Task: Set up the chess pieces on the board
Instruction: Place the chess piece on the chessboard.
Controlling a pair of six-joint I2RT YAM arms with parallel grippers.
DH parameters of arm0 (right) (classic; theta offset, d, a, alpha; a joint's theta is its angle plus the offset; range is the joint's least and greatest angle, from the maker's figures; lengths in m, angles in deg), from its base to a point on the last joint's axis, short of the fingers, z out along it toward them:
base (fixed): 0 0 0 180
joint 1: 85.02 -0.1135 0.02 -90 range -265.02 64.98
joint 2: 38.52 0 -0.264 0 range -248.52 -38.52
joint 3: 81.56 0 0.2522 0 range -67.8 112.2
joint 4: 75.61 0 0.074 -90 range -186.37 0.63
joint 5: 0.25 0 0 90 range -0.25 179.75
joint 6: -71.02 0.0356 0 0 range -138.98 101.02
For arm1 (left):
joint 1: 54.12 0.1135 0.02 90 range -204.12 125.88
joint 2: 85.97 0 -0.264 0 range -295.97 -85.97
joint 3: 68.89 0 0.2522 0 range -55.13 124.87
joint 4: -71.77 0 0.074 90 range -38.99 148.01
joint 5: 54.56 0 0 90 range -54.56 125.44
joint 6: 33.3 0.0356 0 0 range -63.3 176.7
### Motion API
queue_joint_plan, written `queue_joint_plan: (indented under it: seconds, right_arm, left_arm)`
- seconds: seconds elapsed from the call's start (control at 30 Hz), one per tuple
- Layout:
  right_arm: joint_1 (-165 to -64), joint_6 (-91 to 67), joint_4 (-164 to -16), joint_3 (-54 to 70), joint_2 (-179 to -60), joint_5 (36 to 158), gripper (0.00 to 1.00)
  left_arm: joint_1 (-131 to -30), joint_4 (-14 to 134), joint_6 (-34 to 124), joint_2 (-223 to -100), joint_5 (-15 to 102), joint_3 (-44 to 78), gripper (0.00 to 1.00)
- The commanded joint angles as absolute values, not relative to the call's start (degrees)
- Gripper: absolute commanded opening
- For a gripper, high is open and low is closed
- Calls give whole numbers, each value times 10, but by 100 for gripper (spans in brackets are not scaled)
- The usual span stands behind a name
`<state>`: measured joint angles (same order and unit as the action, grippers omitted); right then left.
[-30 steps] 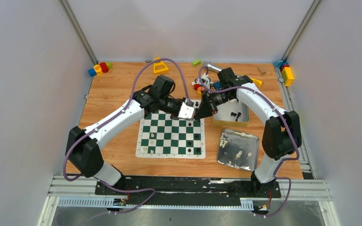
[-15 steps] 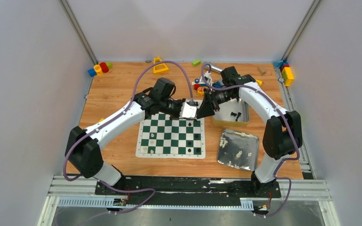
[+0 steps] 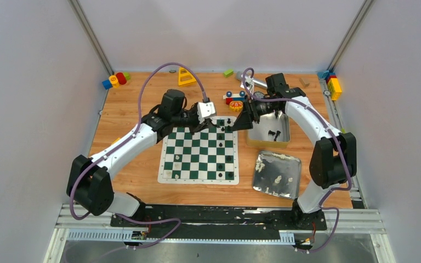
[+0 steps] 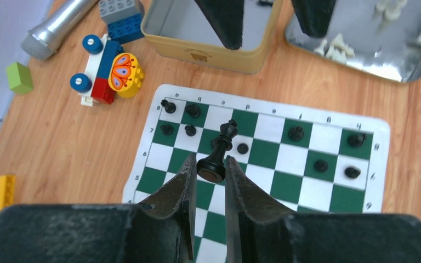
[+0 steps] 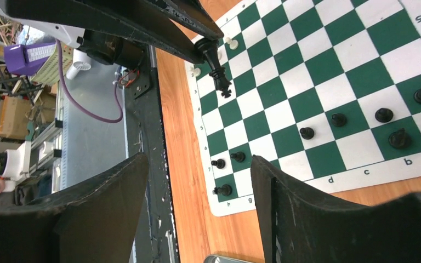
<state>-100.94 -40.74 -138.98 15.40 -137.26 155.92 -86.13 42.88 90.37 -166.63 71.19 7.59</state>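
Above the green-and-white board point(image 3: 197, 180), my left gripper point(image 4: 209, 167) is shut on the base of a tall black chess piece point(image 4: 222, 148), which sticks out forward and level from its fingertips. The same piece point(image 5: 215, 64) shows in the right wrist view, hanging off the left fingers point(image 5: 159, 24). Just right of it, above the board's far right corner, my right gripper point(image 5: 197, 164) stands open and holds nothing. Several black chess pieces point(image 4: 296, 131) stand along the board's right side. A few white ones point(image 5: 230, 41) stand near its front.
A yellow tin point(image 3: 250, 143) with black pieces lies right of the board. In front of it, a silver lid point(image 3: 263, 186) carries white pieces. Toy blocks point(image 3: 234, 99), a silver microphone point(image 3: 250, 80) and more blocks point(image 3: 115, 79) line the back edge.
The right gripper opened partway and moved toward the far edge. The left gripper, still shut on the black piece, pulled back left and toward the far edge.
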Motion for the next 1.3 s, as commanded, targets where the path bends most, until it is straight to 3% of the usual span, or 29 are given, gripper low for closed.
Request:
queue_joint_plan:
  seconds: [0.0, 0.43, 0.67, 1.0, 1.27]
  right_arm:
    - [-1012, -315, -1255, 133, -1330, 1555, 70]
    - [-1025, -158, -1109, 113, -1364, 1591, 67]
    - [-1041, -156, -1105, 119, -1369, 1602, 56]
    - [-1042, -159, -1104, 118, -1368, 1619, 32]
    - [-1036, -165, -1106, 117, -1353, 1619, 33]
  left_arm:
    - [-850, 545, 720, -1653, 731, 67, 0]
    - [-842, 658, 544, -1673, 780, 50, 0]
    - [-841, 677, 529, -1674, 783, 44, 0]
    - [-842, 679, 530, -1673, 780, 41, 0]
    - [-842, 689, 526, -1669, 779, 32, 0]
